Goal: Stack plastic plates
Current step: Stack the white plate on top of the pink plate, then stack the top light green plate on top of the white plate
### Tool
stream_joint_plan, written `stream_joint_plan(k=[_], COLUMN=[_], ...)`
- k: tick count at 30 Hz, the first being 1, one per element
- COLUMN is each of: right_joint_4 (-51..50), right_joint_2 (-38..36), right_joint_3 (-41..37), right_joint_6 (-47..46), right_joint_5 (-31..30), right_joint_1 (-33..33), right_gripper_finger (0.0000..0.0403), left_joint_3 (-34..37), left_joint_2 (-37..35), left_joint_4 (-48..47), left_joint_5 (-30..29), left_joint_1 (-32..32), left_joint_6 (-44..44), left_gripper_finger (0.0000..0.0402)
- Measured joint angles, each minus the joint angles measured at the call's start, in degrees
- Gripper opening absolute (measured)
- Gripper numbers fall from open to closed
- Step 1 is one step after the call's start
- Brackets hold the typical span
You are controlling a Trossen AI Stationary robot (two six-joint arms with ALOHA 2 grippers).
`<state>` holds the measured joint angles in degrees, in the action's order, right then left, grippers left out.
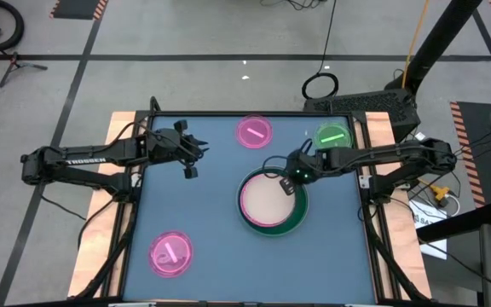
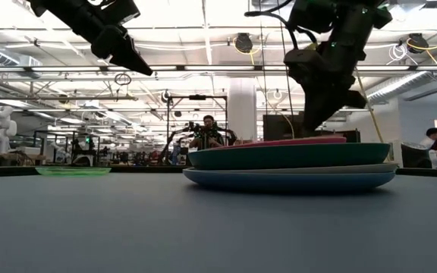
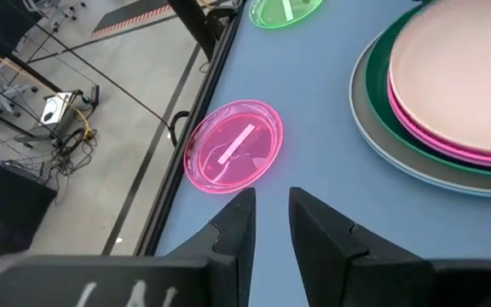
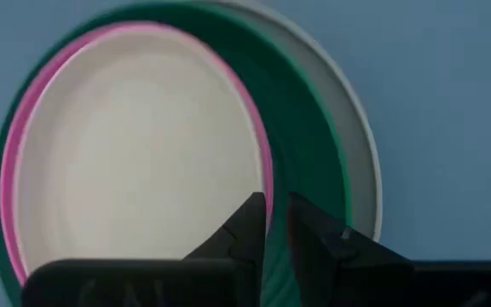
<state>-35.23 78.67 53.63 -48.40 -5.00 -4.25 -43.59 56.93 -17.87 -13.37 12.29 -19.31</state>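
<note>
A stack of plastic plates [image 1: 271, 203] rests mid-table: cream [image 4: 135, 153] on top, then pink, dark green [image 2: 287, 155], white-grey and blue [image 2: 287, 180] at the bottom. A small translucent pink plate [image 1: 254, 132] and a green one [image 1: 332, 136] lie flat near the far edge. Another small pink one [image 1: 170, 254] lies near left. My right gripper [image 1: 290, 183] is slightly open, pointing down at the stack's far-right rim. My left gripper [image 1: 190, 158] is part open and empty, raised over the table's far left. My right gripper comes from above with slightly open fingertips [image 4: 254, 217] at the pink plate's rim [image 4: 267, 170], on the stack's far-right side. I cannot tell whether they touch the rim. The stack lies flat on the table.
The blue tabletop [image 1: 203, 213] is bare between the stack and the near-left pink plate. Its raised dark border [image 1: 135, 205] runs around the edge. In the low view, people sit in the room beyond the table.
</note>
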Motion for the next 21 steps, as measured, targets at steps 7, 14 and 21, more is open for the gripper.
stream_joint_plan(k=[7, 14, 21], right_joint_4=[2.02, 1.95, 1.55], right_joint_2=[0.0, 0.0, 0.0], right_joint_3=[0.0, 0.0, 0.0], right_joint_6=[1.75, 2.49, 2.39], right_joint_5=[-7.28, -10.31, -14.43], right_joint_1=[0.66, 0.19, -2.16], right_gripper_finger=[0.0045, 0.0045, 0.0045], left_joint_3=[0.0, 0.0, 0.0], left_joint_2=[0.0, 0.01, 0.02], left_joint_4=[-0.18, -0.7, -1.33], left_joint_5=[0.0, 0.0, -0.01], left_joint_1=[0.0, -0.01, -0.01], left_joint_6=[1.01, 2.75, 4.41], left_gripper_finger=[0.0081, 0.0081, 0.0081])
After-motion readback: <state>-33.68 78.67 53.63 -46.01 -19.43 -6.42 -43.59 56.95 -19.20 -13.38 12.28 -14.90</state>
